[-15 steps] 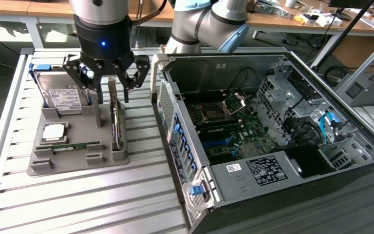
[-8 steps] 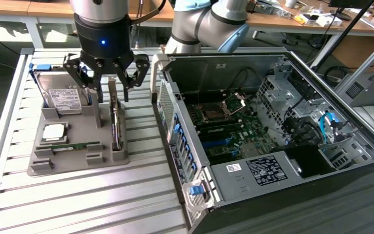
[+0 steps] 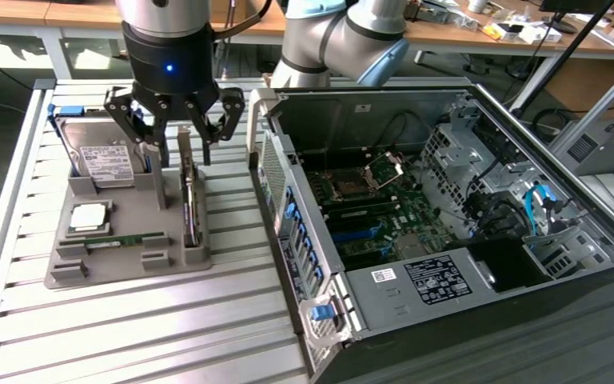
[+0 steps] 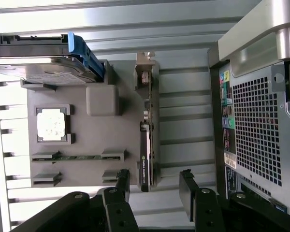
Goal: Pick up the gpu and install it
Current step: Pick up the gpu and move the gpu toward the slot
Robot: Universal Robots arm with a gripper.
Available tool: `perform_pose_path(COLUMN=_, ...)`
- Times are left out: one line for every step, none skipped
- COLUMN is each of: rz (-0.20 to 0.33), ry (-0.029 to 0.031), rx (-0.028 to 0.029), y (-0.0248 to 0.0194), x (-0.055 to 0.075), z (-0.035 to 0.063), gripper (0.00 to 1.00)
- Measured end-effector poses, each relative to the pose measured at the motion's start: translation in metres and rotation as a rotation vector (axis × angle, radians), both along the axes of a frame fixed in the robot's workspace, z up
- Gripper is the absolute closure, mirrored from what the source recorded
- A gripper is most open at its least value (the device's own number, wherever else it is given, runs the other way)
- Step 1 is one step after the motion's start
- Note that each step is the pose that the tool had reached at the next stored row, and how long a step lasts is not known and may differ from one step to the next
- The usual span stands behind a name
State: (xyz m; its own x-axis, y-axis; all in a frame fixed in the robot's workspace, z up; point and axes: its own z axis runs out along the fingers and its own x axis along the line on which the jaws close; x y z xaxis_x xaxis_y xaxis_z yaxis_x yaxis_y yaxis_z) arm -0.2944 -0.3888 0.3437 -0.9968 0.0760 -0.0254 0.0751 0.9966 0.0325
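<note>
The arm comes straight down from above, its dark wrist with a blue light pointing at the slatted metal surface. The jaws are spread wide and hold nothing. Their black, jointed fingers hang one on each side of the gpu, above its bracket end and clear of it.

The gpu stands on its long edge in a slot of a matte grey moulded tray, along the side of the tray nearest the computer case. It is a thin, flat card with a dark edge and a silver metal bracket at one end.

On the same tray, a boxy silver hard drive with a white label leans in a holder with blue plastic rails. A square, shiny processor chip lies flat in a recess. A slim green memory stick stands in low grey clips.

The case lies open on its side, showing a green board, grey steel bays and loose cables. In the wrist view its rear panel is perforated sheet metal.
</note>
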Motion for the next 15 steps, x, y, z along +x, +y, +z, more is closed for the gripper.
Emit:
perform_pose_path(rz=0.0, ry=0.0, rx=0.0, y=0.0006, x=0.0, z=-0.0002, gripper=0.46)
perform_pose_path(rz=0.0, ry=0.0001, rx=-0.0002, y=0.0013, x=0.0, z=-0.0003, gripper=0.46)
perform_pose_path(rz=0.0, ry=0.0, rx=-0.0001, y=0.0019, x=0.0, z=-0.0005, gripper=0.46)
perform_pose_path(rz=0.0, ry=0.0, rx=-0.0001, y=0.0026, x=0.0, z=-0.0007, gripper=0.46)
perform_pose_path(rz=0.0, ry=0.0, rx=-0.0001, y=0.0033, x=0.0, z=-0.0008, gripper=0.46)
perform_pose_path(rz=0.0, ry=0.0, rx=-0.0002, y=0.004, x=0.0, z=-0.0009, gripper=0.46)
perform_pose_path(rz=0.0, ry=0.0001, rx=-0.0002, y=0.0047, x=0.0, z=-0.0011, gripper=0.46)
perform_pose_path(rz=0.0, ry=0.0, rx=-0.0002, y=0.0054, x=0.0, z=-0.0012, gripper=0.46)
perform_pose_path(rz=0.0, ry=0.0, rx=-0.0002, y=0.0063, x=0.0, z=-0.0014, gripper=0.46)
perform_pose_path(rz=0.0, ry=0.0, rx=-0.0002, y=0.0071, x=0.0, z=-0.0016, gripper=0.46)
perform_pose_path(rz=0.0, ry=0.0, rx=-0.0003, y=0.0078, x=0.0, z=-0.0017, gripper=0.46)
perform_pose_path(rz=0.0, ry=0.0001, rx=-0.0003, y=0.0084, x=0.0, z=-0.0018, gripper=0.46)
perform_pose_path(rz=0.0, ry=0.0, rx=-0.0003, y=0.0092, x=0.0, z=-0.002, gripper=0.46)
perform_pose_path(rz=0.0, ry=-0.0001, rx=-0.0003, y=0.0098, x=0.0, z=-0.0022, gripper=0.46)
perform_pose_path(rz=0.0, ry=0.0, rx=-0.0003, y=0.0104, x=0.0, z=-0.0023, gripper=0.46)
